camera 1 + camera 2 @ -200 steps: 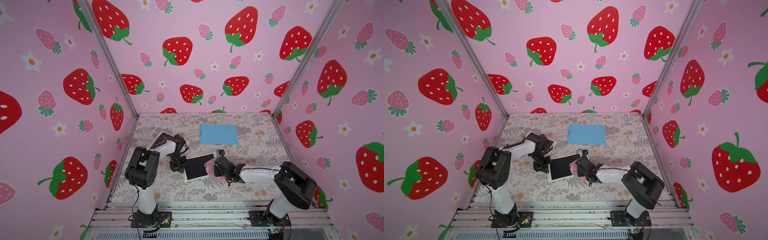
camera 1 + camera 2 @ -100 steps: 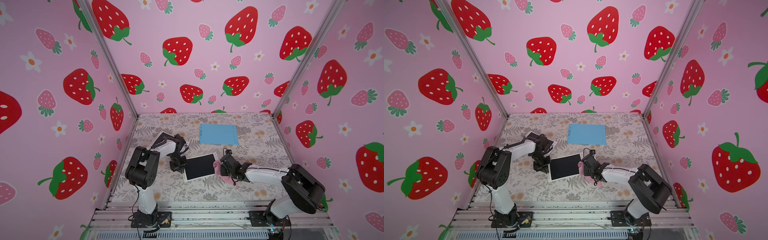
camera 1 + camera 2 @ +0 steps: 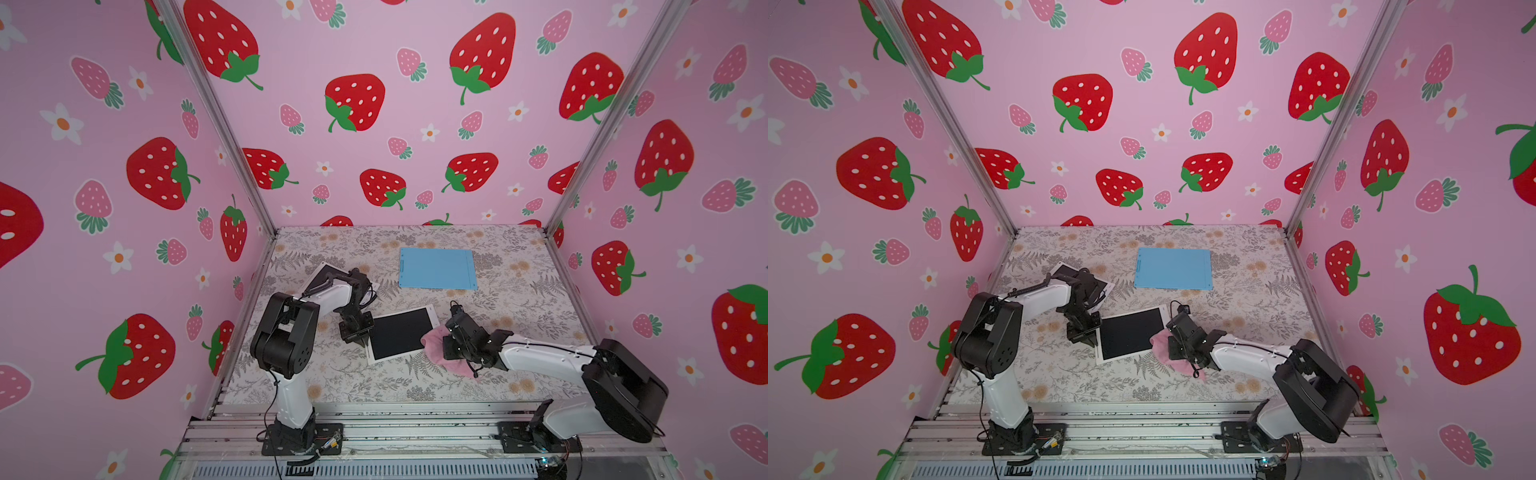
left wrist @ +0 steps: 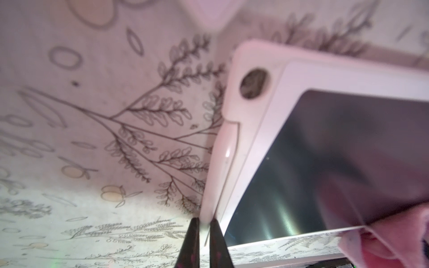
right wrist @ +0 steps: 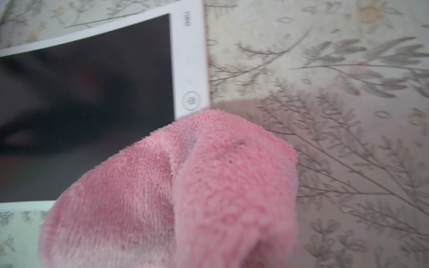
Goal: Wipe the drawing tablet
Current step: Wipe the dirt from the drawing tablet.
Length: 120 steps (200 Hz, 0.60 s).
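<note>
Near the front middle of the floral-patterned desk [image 3: 519, 299] lies the drawing tablet [image 3: 401, 332], flat, skewed to the desk's edges, its dark screen up inside a white frame. The left end effector [image 3: 360, 337] stands at the tablet's edge nearest the left arm; in the left wrist view its tips are drawn almost together, with the thin white rim [image 4: 209, 222] between them or just behind, so it seems to pin that edge, though I cannot tell for sure that it grips. The right end effector [image 3: 446, 347] is closed on a pink fleecy cloth [image 3: 436, 343], which touches the tablet's opposite end beside a round button [image 5: 190, 101] and trails onto the desk.

The tablet looks light, thin and stiff, with a glossy screen that would slide easily under a sideways rub and could scratch or crack under hard pressure. It is best held by the plastic frame at an edge or corner, never on the screen. The cloth is soft and limp, so only the bunched part near the jaws will press properly.

The right jaws themselves are buried in cloth in the right wrist view. Both wrist views are blurred. A blue board [image 3: 436, 268] lies well apart toward the back, and another dark-screened tablet [image 3: 1075, 276] is mostly hidden behind the left arm. Whether any marks remain on the screen cannot be made out.
</note>
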{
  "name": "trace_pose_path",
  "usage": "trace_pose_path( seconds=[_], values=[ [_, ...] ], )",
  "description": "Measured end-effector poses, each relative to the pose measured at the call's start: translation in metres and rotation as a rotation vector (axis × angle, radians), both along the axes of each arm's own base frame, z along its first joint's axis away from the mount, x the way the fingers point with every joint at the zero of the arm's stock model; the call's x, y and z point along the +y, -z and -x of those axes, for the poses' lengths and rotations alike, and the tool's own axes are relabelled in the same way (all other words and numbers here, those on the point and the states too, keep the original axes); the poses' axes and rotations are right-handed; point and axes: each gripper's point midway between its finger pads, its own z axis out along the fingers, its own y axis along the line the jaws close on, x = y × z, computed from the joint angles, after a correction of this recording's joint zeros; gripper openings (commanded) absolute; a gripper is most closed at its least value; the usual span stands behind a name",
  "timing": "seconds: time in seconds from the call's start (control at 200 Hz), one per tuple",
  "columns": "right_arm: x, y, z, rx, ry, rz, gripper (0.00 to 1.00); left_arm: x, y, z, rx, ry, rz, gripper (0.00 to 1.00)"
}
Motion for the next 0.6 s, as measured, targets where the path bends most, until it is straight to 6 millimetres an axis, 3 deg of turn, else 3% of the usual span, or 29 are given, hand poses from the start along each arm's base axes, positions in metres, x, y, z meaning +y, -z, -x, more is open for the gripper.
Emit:
trace_pose_path(
  seconds=[0.075, 0.185, 0.305, 0.42, 0.505, 0.6],
  values=[
    [0.024, -0.002, -0.004, -0.035, -0.041, -0.017, 0.00, 0.000, 0.000, 0.000, -0.001, -0.002, 0.004, 0.08],
    [0.057, 0.011, -0.013, -0.054, -0.096, -0.020, 0.00, 0.000, 0.000, 0.000, -0.005, -0.003, 0.009, 0.08],
    [0.112, 0.008, -0.030, -0.106, -0.178, -0.076, 0.00, -0.001, 0.000, 0.000, -0.008, -0.007, 0.021, 0.08],
    [0.150, 0.008, -0.042, -0.142, -0.228, -0.122, 0.00, -0.001, 0.000, 0.000, -0.006, -0.011, 0.027, 0.08],
    [0.152, 0.008, -0.049, -0.164, -0.223, -0.126, 0.00, -0.001, 0.000, 0.000, -0.006, -0.011, 0.028, 0.08],
    [0.122, 0.016, -0.060, -0.169, -0.159, -0.110, 0.00, -0.001, 0.000, 0.000, -0.006, -0.012, 0.028, 0.08]
  ],
)
